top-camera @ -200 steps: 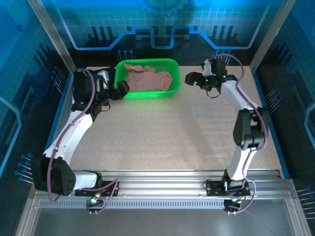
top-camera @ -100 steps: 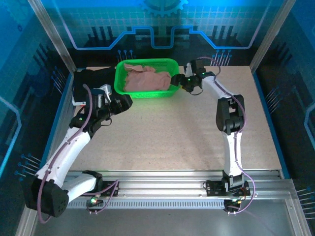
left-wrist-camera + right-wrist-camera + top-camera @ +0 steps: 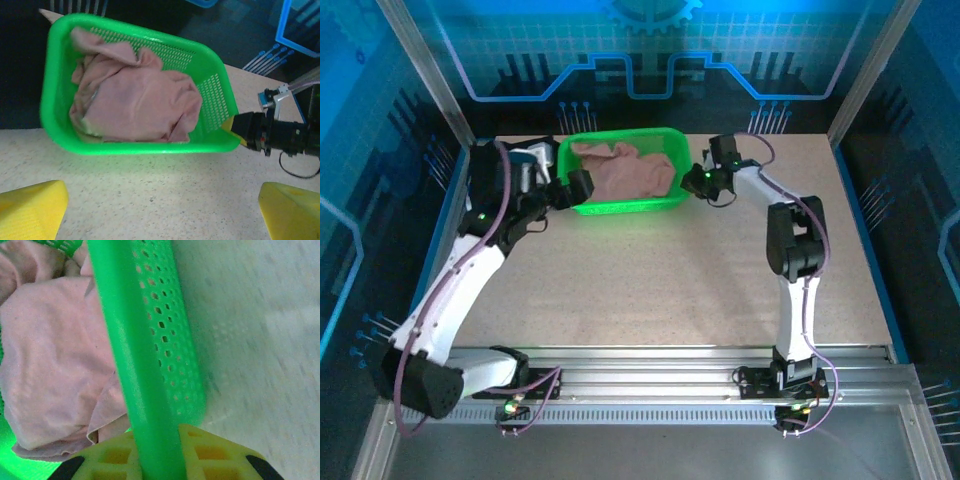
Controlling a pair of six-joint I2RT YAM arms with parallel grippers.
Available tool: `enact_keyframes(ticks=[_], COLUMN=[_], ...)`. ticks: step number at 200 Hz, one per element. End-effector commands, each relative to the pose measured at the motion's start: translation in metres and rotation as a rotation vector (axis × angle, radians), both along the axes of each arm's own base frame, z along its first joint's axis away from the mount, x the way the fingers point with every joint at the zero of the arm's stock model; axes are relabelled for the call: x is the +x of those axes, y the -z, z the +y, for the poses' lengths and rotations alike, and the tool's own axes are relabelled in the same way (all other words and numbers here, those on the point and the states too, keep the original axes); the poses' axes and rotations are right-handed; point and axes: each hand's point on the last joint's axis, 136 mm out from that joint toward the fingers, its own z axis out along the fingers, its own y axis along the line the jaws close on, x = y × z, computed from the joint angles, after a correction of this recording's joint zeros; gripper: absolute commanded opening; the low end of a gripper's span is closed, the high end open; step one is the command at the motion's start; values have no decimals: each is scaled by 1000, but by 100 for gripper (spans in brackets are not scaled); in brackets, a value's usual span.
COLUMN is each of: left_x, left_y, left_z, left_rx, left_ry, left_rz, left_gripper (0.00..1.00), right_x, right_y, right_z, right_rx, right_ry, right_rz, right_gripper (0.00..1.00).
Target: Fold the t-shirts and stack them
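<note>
Two white and black robot arms rise from the near edge of a speckled beige table (image 3: 650, 280) and reach toward its far side, with open tabletop between them. The left arm runs up the left side, and the left gripper (image 3: 578, 188) hangs just beside the left near corner of a green rectangular plastic mesh basket (image 3: 620, 206). Its jaws are spread wide and hold nothing. In the left wrist view its yellow fingertips (image 3: 32, 207) sit at the lower corners, above bare table just short of the basket's near rim (image 3: 150, 147). The right arm bends in from the right side, and the right gripper (image 3: 698, 182) meets the basket's right end. In the right wrist view its yellow fingers (image 3: 210, 455) are closed narrowly on the basket's solid green rim (image 3: 125, 355), with the perforated wall sloping down to the table beside them. The basket stands on the far centre of the table. Inside it lies the dusty-pink short-sleeved cloth t-shirt (image 3: 135, 102), crumpled and unfolded, covering most of the basket floor, with one sleeve bunched toward the far left corner. Its print cannot be made out.
</note>
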Motion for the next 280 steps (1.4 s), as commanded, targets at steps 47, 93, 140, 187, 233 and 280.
enact_keyframes(ticks=[47, 93, 140, 187, 233, 280], left_x=[38, 53, 60, 61, 99, 51], left_y=[94, 166, 235, 272, 91, -130], left_z=[-99, -119, -154, -177, -188, -144], left_rx=[218, 371, 432, 299, 51, -129], left_ry=[192, 144, 169, 231, 277, 257], left_rz=[373, 564, 655, 740, 349, -115], left_gripper=[99, 99, 97, 18, 0, 0], right_x=[-130, -196, -220, -218, -212, -198], right_y=[-25, -25, -20, -26, -27, -18], right_z=[-47, -67, -72, -73, -97, -155], right_rx=[-14, -38, -22, 1, 32, 88], right_ry=[353, 459, 474, 489, 612, 868], right_rz=[82, 72, 81, 63, 69, 78], right_gripper=[0, 0, 0, 0, 0, 0])
